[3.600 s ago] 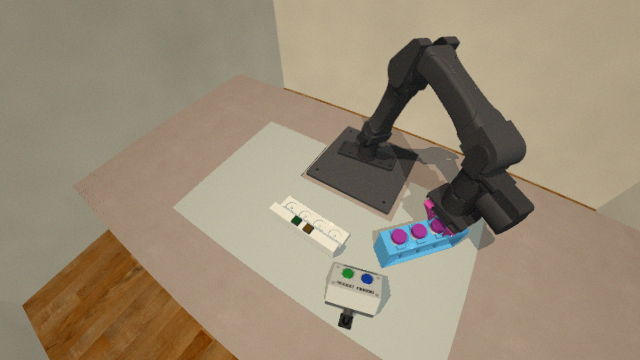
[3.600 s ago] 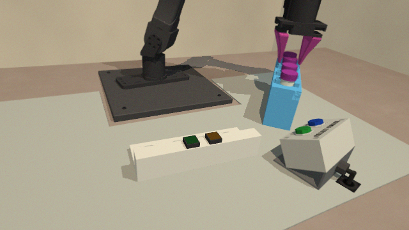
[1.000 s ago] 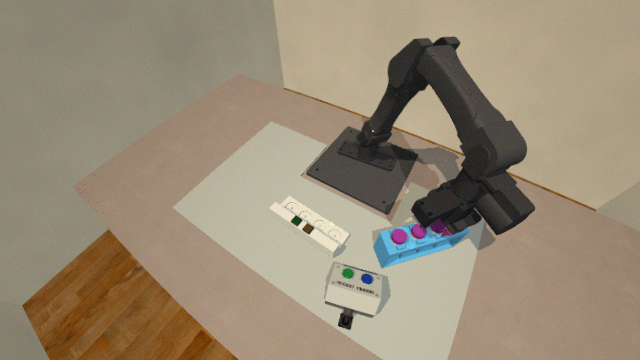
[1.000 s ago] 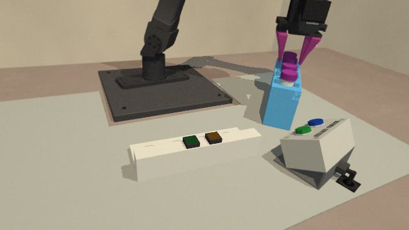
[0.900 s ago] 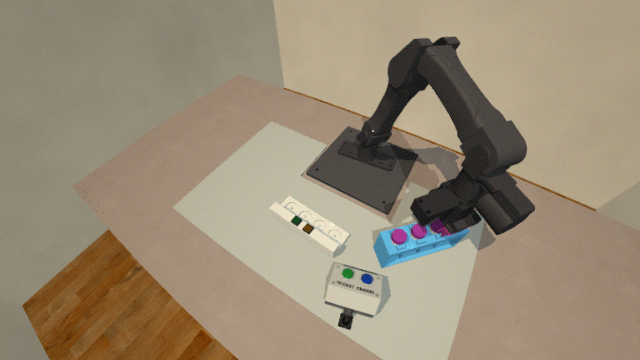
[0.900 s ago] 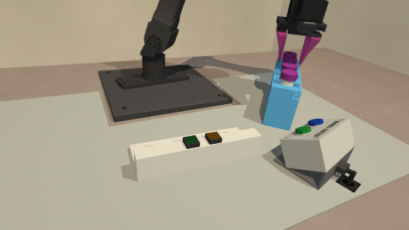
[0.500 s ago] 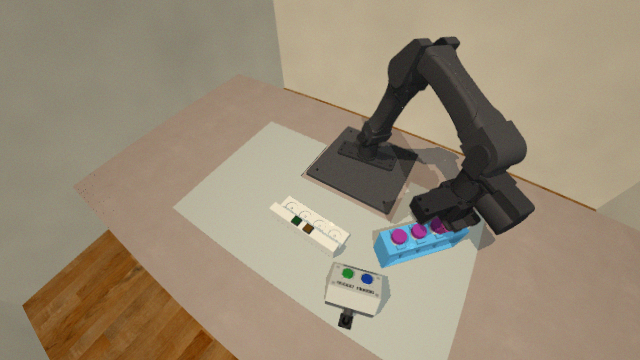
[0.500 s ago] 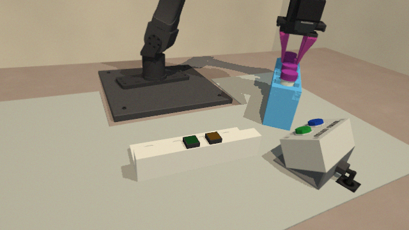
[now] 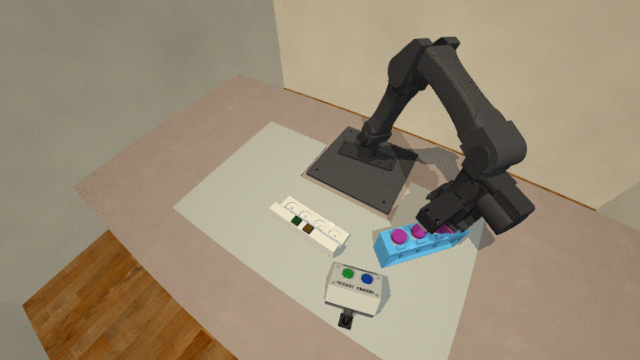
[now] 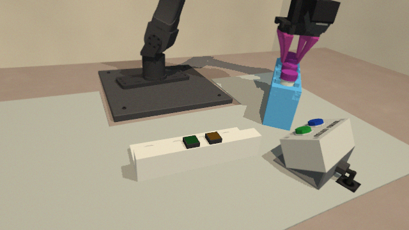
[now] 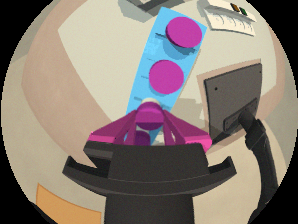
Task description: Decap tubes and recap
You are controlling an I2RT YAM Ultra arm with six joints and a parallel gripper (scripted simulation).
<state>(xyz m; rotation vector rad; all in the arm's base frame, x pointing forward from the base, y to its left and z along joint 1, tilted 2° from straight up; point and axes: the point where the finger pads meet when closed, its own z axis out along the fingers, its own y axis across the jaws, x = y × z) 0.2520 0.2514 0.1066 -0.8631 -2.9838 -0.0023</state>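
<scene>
The blue decapping station (image 9: 420,244) stands on the mat with magenta caps on its tubes. My gripper (image 10: 291,57) points down over it, and its magenta fingers are shut on the cap of tube 2 (image 11: 152,116), the third cap from the end nearest the key desk. That cap still sits on its tube. The caps of tube 3 (image 11: 165,76) and tube 4 (image 11: 184,31) are on their tubes in the wrist view. The cap of tube 1 is mostly hidden behind my fingers. The white cap tray (image 9: 310,225) has empty nests. Its green lamp (image 10: 191,141) and amber lamp (image 10: 213,137) look dark.
The key desk (image 9: 356,287) stands in front of the station, with the green READY key (image 9: 347,273) and the blue CYCLE key (image 9: 367,279). The arm's dark base plate (image 9: 360,167) lies behind the tray and the station.
</scene>
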